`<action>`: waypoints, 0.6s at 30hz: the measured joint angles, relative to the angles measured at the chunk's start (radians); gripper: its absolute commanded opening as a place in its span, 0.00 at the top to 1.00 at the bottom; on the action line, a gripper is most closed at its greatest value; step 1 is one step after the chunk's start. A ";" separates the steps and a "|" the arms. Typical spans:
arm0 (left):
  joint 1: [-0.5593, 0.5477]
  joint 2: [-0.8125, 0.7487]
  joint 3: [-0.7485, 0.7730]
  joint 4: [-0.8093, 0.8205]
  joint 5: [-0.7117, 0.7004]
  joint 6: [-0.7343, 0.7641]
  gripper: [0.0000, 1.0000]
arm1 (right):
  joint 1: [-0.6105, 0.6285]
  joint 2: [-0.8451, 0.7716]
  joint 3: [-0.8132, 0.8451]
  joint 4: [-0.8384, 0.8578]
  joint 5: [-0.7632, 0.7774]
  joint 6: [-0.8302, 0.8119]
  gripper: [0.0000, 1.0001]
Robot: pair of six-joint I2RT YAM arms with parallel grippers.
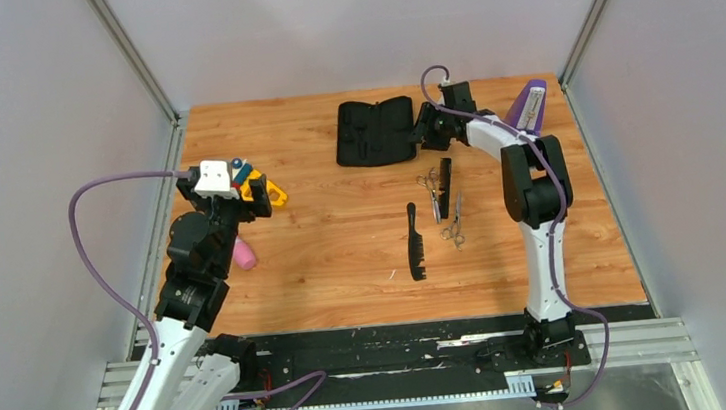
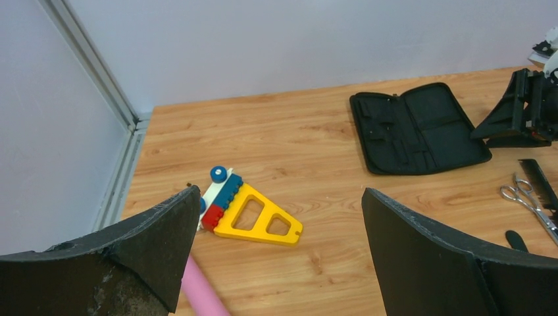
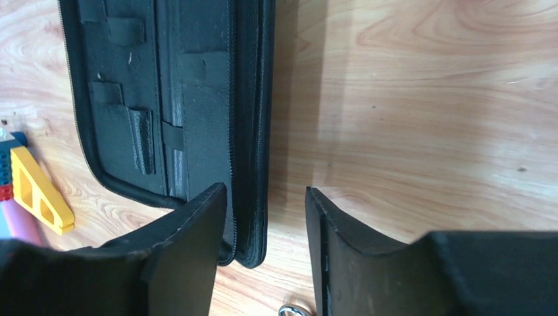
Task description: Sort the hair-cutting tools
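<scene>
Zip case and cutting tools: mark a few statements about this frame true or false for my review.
1. The zip case lies unzipped and open. True.
2. Both scissors are inside the case. False: the scissors lie on the table, by the straight comb.
3. The right hand has its fingers on either side of one long edge of the case. True.
4. The left hand holds the pink tube. False: the left hand is open and empty, and the pink tube lies on the table.
</scene>
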 measured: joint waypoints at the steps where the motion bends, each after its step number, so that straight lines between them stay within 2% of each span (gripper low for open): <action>1: -0.002 0.004 -0.001 -0.001 -0.001 0.001 0.00 | 0.000 0.018 0.011 -0.001 -0.016 0.005 0.55; 4: -0.003 0.009 -0.004 -0.001 -0.003 0.002 0.00 | 0.000 0.047 0.021 -0.004 -0.054 0.015 0.64; 12: -0.003 0.009 -0.005 -0.001 -0.003 0.002 0.00 | 0.000 0.051 0.021 0.003 -0.154 0.030 0.99; 18: -0.005 0.006 -0.005 -0.002 -0.002 0.002 0.00 | 0.014 -0.023 -0.068 0.042 -0.210 0.033 1.00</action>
